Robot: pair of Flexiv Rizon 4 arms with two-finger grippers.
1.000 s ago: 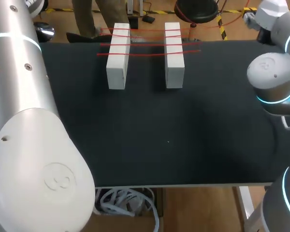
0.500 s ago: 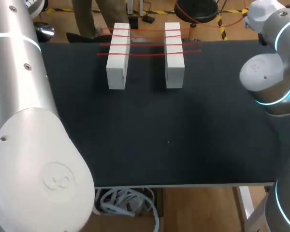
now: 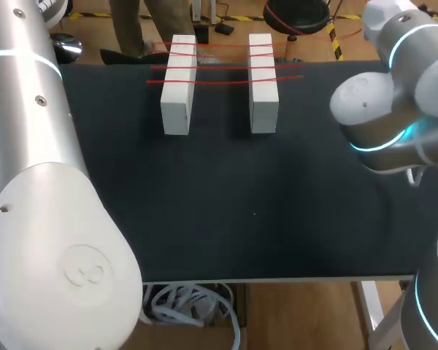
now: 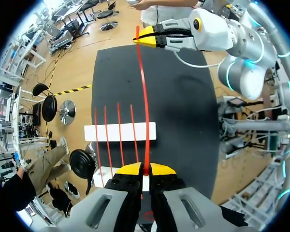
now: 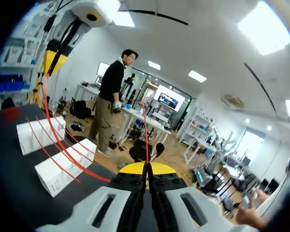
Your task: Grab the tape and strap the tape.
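The left tool (image 4: 145,170) and the right tool (image 5: 146,169) each pinch closed on the thin red tape (image 4: 143,96), which hangs slack between them. Further strands cross two white rectangular blocks (image 3: 177,91), upper middle of the frame, on the black worktop (image 3: 241,197).

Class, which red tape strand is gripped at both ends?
The longest strand, hanging from the left tool to the right tool; the four shorter ones lie across the white blocks.
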